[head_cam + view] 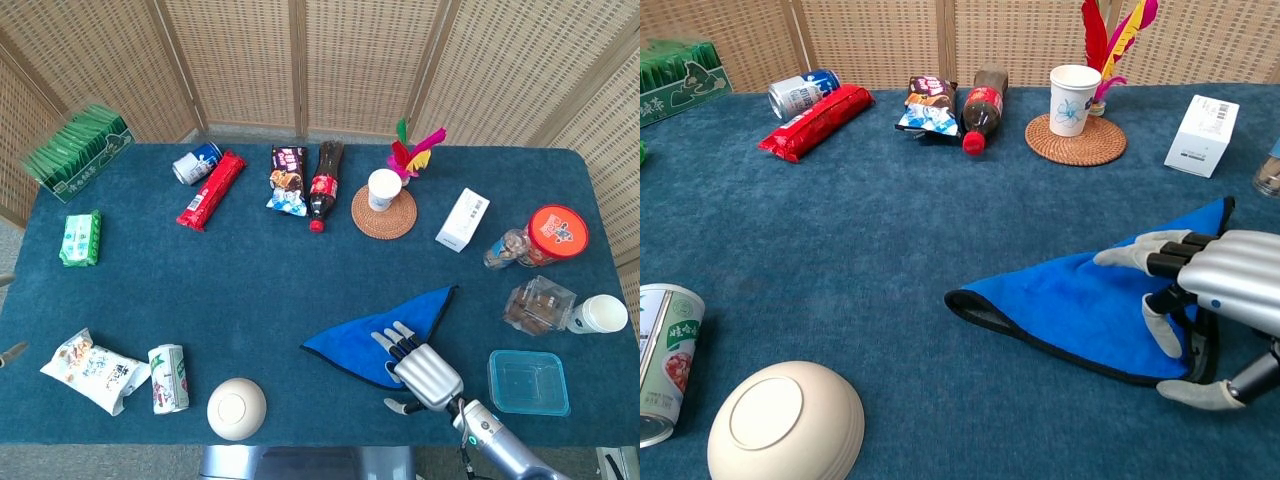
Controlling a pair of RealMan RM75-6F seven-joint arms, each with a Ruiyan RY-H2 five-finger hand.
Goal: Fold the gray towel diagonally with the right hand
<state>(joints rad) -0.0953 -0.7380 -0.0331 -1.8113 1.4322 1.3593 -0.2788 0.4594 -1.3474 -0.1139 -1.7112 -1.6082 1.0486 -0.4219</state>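
Note:
The towel (362, 340) lies folded into a triangle on the near right of the blue table, bright blue side up with a dark border and a sliver of gray underside at its left tip (975, 312). My right hand (425, 372) is over the triangle's near right corner, fingers stretched out and apart above the cloth. In the chest view the right hand (1225, 290) has its thumb sticking out past the towel's front edge and holds nothing. My left hand's fingertips show at the left edge of the head view.
A clear plastic box (528, 382) sits just right of the hand. A white bowl (236, 408) and a green can (168, 378) stand near the front edge to the left. Cola bottle (324, 185), cup on coaster (383, 190) and white box (462, 219) are further back.

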